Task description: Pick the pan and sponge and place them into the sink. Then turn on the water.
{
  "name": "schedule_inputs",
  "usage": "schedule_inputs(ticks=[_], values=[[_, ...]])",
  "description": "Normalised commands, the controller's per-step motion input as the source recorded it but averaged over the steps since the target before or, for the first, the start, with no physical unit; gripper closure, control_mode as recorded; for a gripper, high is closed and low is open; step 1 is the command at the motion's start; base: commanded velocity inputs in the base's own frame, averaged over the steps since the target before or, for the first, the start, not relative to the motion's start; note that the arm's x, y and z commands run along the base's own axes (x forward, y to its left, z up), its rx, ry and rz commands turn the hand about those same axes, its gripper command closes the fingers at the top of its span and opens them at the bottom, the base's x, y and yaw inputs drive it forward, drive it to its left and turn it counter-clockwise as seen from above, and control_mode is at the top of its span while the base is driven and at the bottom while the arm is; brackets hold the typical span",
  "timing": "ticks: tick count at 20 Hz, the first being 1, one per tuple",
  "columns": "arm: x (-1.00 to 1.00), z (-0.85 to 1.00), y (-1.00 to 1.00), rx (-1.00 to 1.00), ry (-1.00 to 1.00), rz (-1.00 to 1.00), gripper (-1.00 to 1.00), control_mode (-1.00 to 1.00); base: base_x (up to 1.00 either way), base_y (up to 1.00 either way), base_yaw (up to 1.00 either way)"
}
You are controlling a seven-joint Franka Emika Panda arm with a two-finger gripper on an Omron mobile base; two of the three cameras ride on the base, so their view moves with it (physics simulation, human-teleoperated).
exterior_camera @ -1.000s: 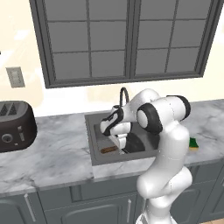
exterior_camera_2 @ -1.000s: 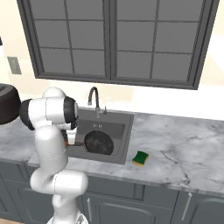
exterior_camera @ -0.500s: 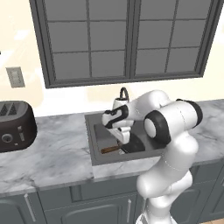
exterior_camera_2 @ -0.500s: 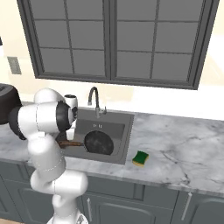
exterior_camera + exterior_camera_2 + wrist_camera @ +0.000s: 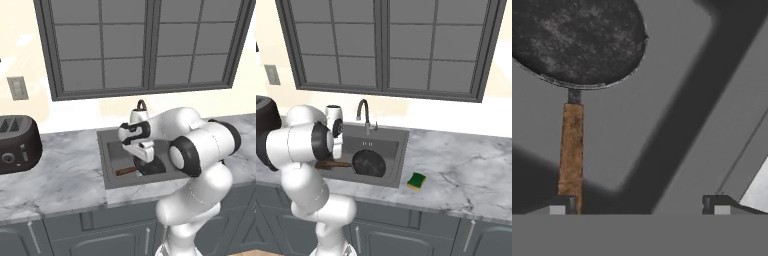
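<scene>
A simulated kitchen with a marble counter [image 5: 466,170] under a dark window [image 5: 386,47]. Near the middle of the right base view, the pan [image 5: 369,163] lies flat in the sink [image 5: 401,150], its wooden handle pointing left. The sponge [image 5: 416,181] sits on the counter just right of the sink, lower centre of the frame. In the hand view, the pincer [image 5: 639,204] stands wide apart and empty above the sink floor, one tip beside the handle's end. A black toaster [image 5: 17,145] sits at the left edge of the left base view. The faucet [image 5: 363,115] rises behind the basin.
</scene>
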Motion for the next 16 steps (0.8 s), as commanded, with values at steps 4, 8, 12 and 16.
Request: schedule_inputs(ticks=[4, 8, 12, 16], values=[[-0.27, 0.21, -0.26, -0.03, 0.0, 0.11, -1.0, -1.0, 0.0, 0.0, 0.0], [-0.21, 0.18, -0.37, 0.0, -0.02, 0.09, -1.0, -1.0, 0.0, 0.0, 0.0], [-0.19, 0.17, -0.32, 0.0, -0.02, 0.1, -1.0, -1.0, 0.0, 0.0, 0.0], [-0.27, 0.21, -0.29, 0.02, -0.07, 0.11, -1.0, -1.0, 0.0, 0.0, 0.0]])
